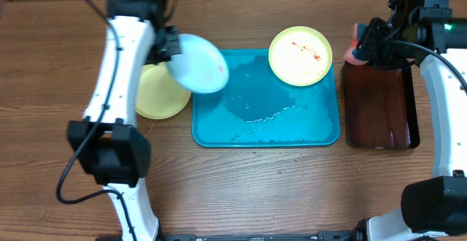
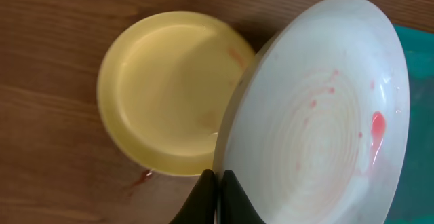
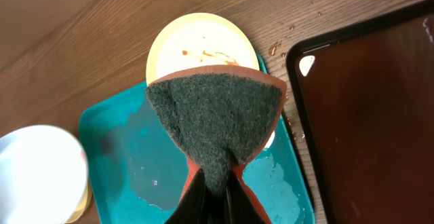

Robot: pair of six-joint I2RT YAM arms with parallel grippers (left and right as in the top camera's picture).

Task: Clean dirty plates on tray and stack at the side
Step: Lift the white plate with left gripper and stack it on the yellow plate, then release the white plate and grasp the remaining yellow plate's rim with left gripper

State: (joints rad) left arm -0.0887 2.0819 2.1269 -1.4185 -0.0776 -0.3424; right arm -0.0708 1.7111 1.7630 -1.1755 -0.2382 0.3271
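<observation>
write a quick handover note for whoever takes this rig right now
Left gripper: shut on the light blue plate, tilted over the tray's left edge; pink spots show on it.
Right gripper: shut on the sponge, by the dark tray.
Done: one yellow plate sits on the table left of the turquoise tray, looking wiped.
To do: stack the blue one there, then scrub and stack the smeared yellow plate at the tray's back right.

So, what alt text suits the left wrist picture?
The left gripper pinches the rim of a tilted pale plate streaked with pink sauce. Behind it, a yellow plate on the wooden table; turquoise tray at far right.
</observation>
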